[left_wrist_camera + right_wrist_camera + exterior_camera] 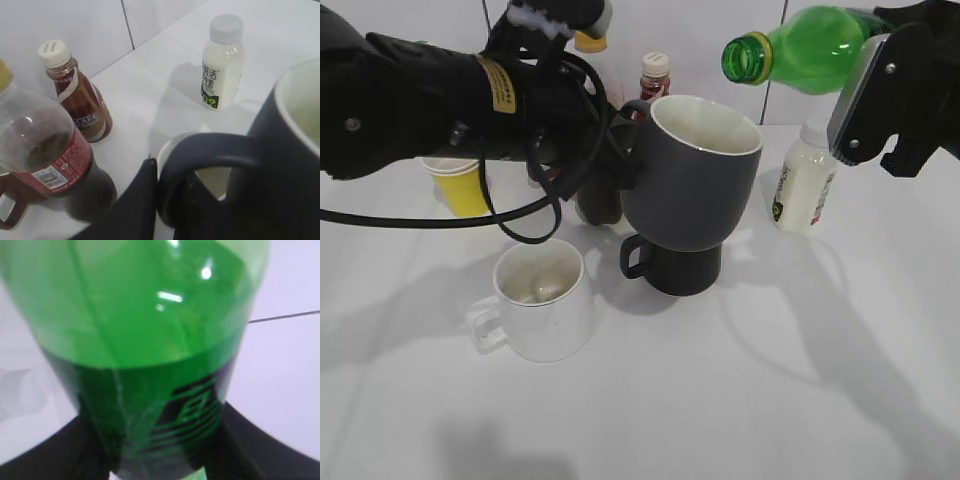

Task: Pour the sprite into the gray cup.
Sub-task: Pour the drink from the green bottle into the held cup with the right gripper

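Observation:
The gray cup [695,175] hangs in the air above the table, off-white inside, held by its loop handle. My left gripper [620,135] is shut on that handle; in the left wrist view the handle [205,150] fills the lower middle, with the jaws [167,200] around it. The sprite [805,48], a translucent green bottle with no cap, lies tipped nearly level at the upper right, its open mouth pointing left toward the cup's rim and apart from it. My right gripper [880,80] is shut on the bottle's body; the sprite [145,340] fills the right wrist view.
A black mug [675,265] stands under the raised cup. A white mug [540,300] stands front left. A yellow paper cup [460,185], a cola bottle [47,160], a brown drink bottle [75,95] and a white milk bottle [805,185] stand behind.

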Controlling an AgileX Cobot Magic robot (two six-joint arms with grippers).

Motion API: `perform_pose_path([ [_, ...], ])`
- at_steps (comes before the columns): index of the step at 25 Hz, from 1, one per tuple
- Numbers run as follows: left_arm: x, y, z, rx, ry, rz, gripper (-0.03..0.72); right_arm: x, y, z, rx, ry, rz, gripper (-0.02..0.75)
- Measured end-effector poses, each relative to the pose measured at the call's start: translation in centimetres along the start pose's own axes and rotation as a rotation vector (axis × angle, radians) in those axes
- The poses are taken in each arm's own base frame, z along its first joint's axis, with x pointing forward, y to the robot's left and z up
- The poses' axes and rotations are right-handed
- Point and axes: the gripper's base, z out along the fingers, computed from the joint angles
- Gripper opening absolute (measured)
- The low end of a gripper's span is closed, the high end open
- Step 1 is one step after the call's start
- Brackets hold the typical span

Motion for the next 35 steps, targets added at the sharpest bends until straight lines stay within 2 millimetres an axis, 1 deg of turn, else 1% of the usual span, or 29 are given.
perform_pose_path([
  [5, -0.01, 0.0, 0.0, 0.0, 0.0, -0.001, 0.065, 0.0, -0.12, 0.0, 0.014, 0.001, -0.054, 0.345],
  [11, -0.01, 0.0, 0.0, 0.0, 0.0, -0.001, 0.065, 0.01, -0.4, -0.01, 0.043, 0.003, -0.077, 0.345],
  [35, -0.01, 0.0, 0.0, 0.0, 0.0, -0.001, 0.065, 0.01, -0.41, 0.0, 0.044, 0.003, -0.076, 0.345],
])
